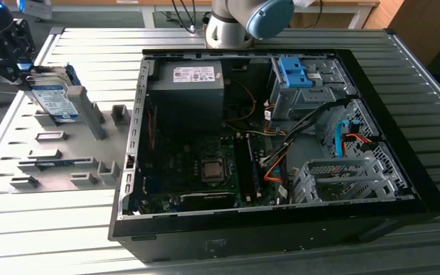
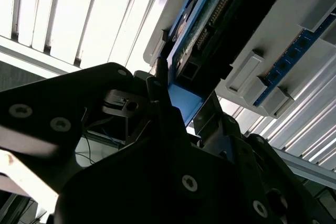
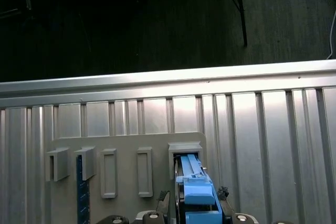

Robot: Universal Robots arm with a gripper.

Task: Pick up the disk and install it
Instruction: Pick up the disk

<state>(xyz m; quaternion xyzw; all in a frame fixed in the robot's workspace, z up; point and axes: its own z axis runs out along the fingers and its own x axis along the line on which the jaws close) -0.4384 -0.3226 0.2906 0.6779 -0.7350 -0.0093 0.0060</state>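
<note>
The disk, silver-grey with a white-and-blue label and blue rails, stands on edge over the grey holder plate at the exterior view's left. My gripper is shut on its upper end. In the first wrist view the blue rail sits tight between my gripper fingers, and the disk's far end is at a raised slot of the plate. In the second wrist view the disk's circuit-board side runs away from my gripper. I cannot tell whether the disk still rests in the slot.
An open computer case lies to the exterior view's right, with a dark power supply, a blue bracket in the drive bay, and cables. A memory stick stands on the holder plate. The arm's base is behind the case.
</note>
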